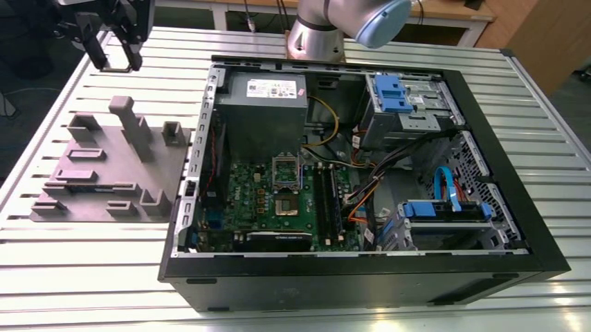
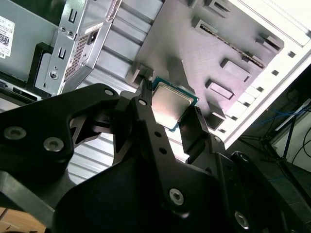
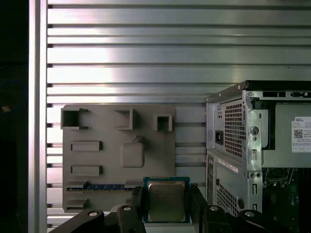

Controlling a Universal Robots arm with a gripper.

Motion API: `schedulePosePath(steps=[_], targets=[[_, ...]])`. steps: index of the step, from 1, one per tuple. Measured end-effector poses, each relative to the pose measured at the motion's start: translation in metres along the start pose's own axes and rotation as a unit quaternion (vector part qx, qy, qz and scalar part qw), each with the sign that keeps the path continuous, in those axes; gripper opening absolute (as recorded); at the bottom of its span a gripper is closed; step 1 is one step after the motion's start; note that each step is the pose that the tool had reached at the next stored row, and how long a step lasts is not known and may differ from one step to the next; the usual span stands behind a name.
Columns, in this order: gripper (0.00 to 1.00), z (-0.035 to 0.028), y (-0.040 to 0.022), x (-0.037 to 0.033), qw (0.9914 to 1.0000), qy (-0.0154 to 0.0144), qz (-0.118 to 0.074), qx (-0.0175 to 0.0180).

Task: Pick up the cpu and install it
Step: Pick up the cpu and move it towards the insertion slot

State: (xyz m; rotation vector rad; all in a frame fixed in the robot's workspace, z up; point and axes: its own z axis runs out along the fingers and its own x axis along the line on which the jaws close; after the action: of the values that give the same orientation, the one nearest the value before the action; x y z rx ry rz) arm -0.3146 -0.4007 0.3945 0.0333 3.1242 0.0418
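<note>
cpu [image 2: 172,104] gripped by its edges inside the pincer [image 2: 171,108]

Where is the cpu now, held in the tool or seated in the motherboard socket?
Held in the tool: its fingers clamp the cpu, outside the computer case.

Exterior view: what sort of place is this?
Likely a robotics lab: an open computer case lies on a slatted metal table, and a robot arm holds the cpu in its gripper.

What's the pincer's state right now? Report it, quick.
Pincer: closed, holding the cpu.
</note>
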Motion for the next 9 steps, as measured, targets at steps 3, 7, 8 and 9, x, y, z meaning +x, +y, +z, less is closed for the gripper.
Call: schedulePosePath(steps=[3, 7, 8, 9], targets=[[0.47, 0.0000, 0.0000, -0.0012, 1.00000, 0.0000, 0.000, 0.0000], [0.47, 0.0000, 0.0001, -0.0028, 1.00000, 0.0000, 0.000, 0.0000], [0.47, 0.0000, 0.0001, -0.0031, 1.00000, 0.0000, 0.000, 0.0000], [0.47, 0.0000, 0.0001, -0.0034, 1.00000, 0.0000, 0.000, 0.0000]])
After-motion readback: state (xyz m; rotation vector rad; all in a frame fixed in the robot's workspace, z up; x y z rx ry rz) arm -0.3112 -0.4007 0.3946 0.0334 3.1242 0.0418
